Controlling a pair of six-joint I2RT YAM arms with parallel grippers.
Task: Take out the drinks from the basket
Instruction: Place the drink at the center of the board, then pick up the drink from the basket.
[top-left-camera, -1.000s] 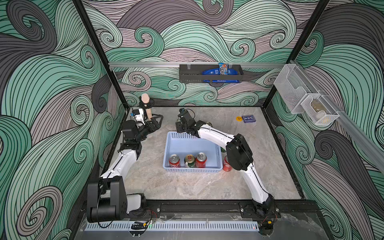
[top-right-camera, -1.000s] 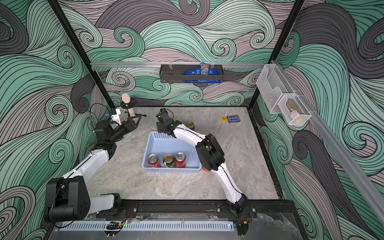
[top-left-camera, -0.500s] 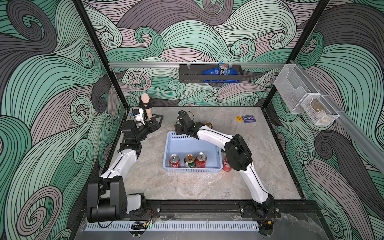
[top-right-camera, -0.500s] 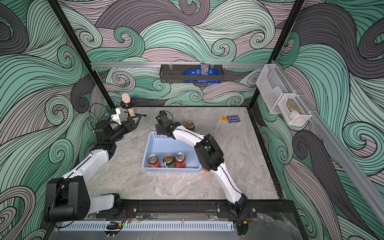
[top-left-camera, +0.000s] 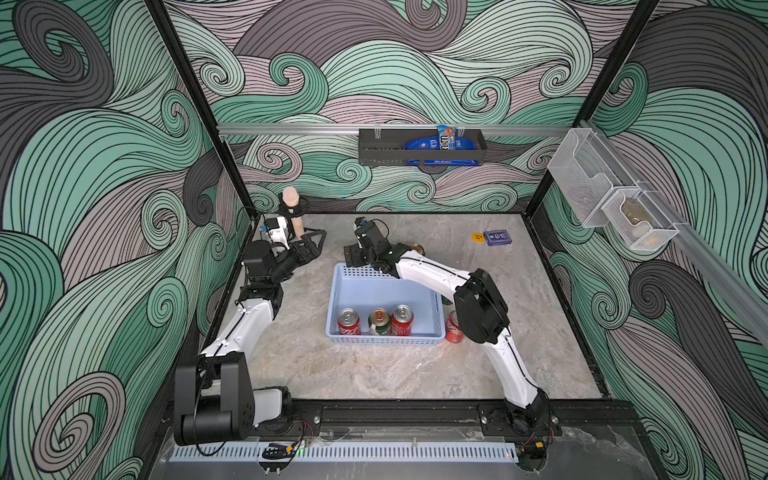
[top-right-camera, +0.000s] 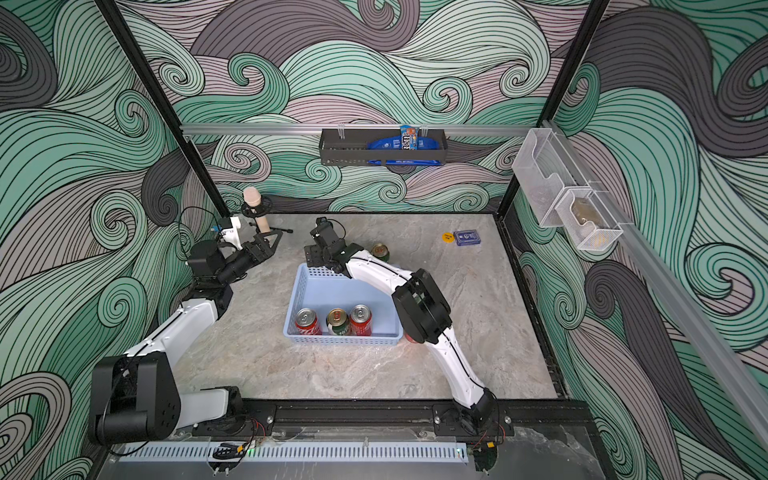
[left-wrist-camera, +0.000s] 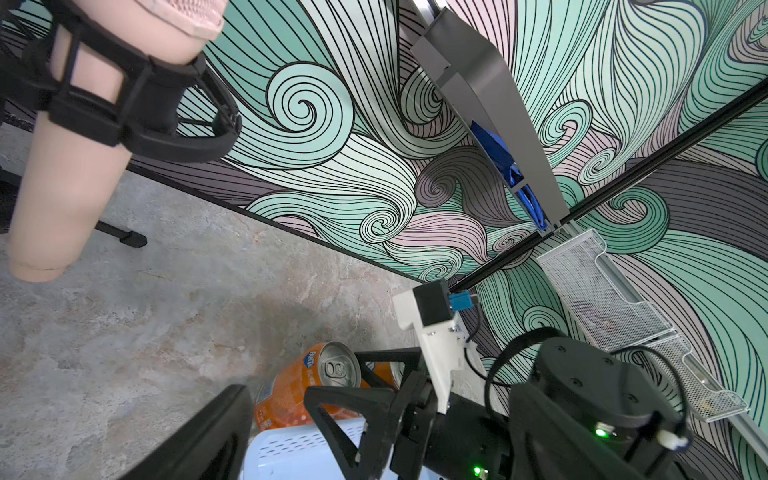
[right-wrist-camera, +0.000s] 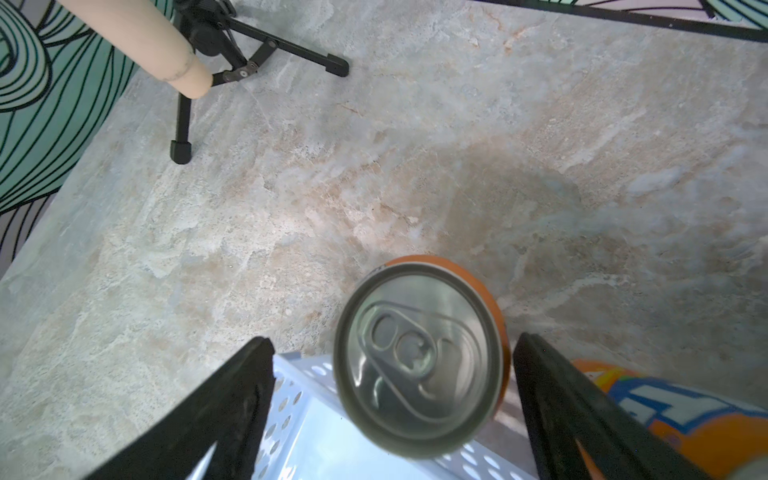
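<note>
The light-blue basket (top-left-camera: 384, 291) stands mid-table with two red cans (top-left-camera: 348, 322) (top-left-camera: 402, 320) and a green-and-cream can (top-left-camera: 379, 323) along its near wall. Another red can (top-left-camera: 452, 328) stands outside its right side, half hidden by my right arm. A gold-topped can (top-left-camera: 417, 249) stands behind that arm. My right gripper (right-wrist-camera: 394, 345) hangs open over the basket's far left corner, with an upright orange can (right-wrist-camera: 419, 365) on the table between its fingers. A second orange can (right-wrist-camera: 665, 415) is right beside it. My left gripper (top-left-camera: 312, 243) is open and empty, to the left.
A beige cylinder on a black tripod stand (top-left-camera: 293, 208) occupies the far left corner. A blue card box (top-left-camera: 497, 237) and a yellow disc (top-left-camera: 477, 237) lie far right. A black wall rack (top-left-camera: 419, 145) and white mesh bins (top-left-camera: 615, 208) hang on the walls.
My right gripper's jaws have opened and let go of the orange can, and the gripper has shifted slightly left. My left arm has not moved.
</note>
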